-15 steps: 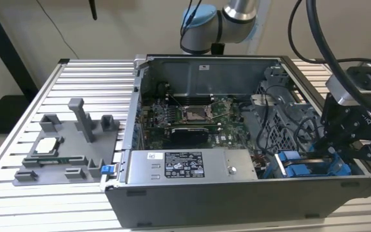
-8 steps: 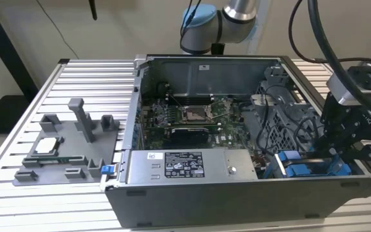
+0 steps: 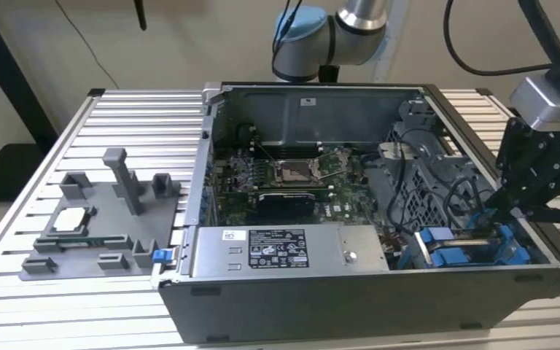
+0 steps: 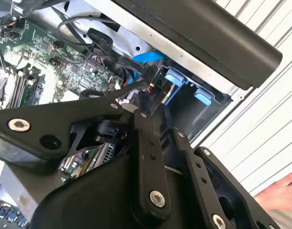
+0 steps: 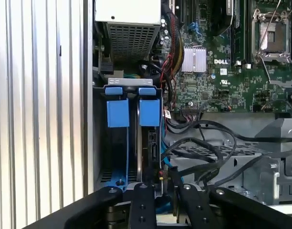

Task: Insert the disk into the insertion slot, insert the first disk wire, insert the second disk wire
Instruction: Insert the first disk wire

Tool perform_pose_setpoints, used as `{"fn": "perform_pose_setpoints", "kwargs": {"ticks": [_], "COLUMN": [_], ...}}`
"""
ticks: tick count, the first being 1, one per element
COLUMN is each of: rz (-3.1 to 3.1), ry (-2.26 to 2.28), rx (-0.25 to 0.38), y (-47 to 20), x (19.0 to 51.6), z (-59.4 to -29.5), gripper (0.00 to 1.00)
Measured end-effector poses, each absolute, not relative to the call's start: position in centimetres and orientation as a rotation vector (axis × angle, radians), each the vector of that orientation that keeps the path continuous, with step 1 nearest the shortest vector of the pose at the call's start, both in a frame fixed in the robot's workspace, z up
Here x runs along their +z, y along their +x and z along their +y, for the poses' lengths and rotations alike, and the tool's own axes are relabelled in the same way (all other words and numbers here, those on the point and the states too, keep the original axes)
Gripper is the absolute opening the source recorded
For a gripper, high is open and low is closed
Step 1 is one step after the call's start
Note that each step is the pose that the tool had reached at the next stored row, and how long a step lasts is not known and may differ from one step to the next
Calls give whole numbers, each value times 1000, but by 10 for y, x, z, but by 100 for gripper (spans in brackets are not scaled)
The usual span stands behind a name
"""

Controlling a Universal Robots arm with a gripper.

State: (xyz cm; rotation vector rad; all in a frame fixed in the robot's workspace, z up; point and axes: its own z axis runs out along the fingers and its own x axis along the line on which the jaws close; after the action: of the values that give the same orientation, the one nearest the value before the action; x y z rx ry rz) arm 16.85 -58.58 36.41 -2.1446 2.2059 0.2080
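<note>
The insertion slot (image 5: pixel 130 82) is a grey bay with two blue tabs (image 5: pixel 118 112) at the case's front corner, on the exterior view's right (image 3: pixel 452 253). The disk (image 5: pixel 151 142) stands on edge inside it behind one tab, its dark connector edge facing the motherboard. My gripper (image 5: pixel 160 185) reaches down into the case beside that edge (image 3: pixel 499 219). In the second wrist view the gripper (image 4: pixel 134 106) is open beside a disk wire, a black connector (image 4: pixel 154 80) with a blue ribbon cable (image 4: pixel 147 57) and coloured leads. The connector sits right at the bay's blue fittings (image 4: pixel 174 78).
A bundle of black cables (image 5: pixel 203 143) loops over the perforated grey cage (image 5: pixel 232 152) next to the bay. The power supply (image 3: pixel 270 251) and motherboard (image 3: pixel 290 171) fill the case. A grey fixture plate (image 3: pixel 95 219) lies on the slatted table. A hand (image 4: pixel 279 191) shows outside the case.
</note>
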Motion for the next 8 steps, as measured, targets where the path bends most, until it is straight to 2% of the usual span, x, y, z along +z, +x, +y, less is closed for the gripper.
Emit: {"fn": "perform_pose_setpoints", "kwargs": {"ticks": [8], "rz": [2195], "ry": [-2136], "rx": [186], "y": [171], "x": [368], "z": [-581], "gripper": [100]}}
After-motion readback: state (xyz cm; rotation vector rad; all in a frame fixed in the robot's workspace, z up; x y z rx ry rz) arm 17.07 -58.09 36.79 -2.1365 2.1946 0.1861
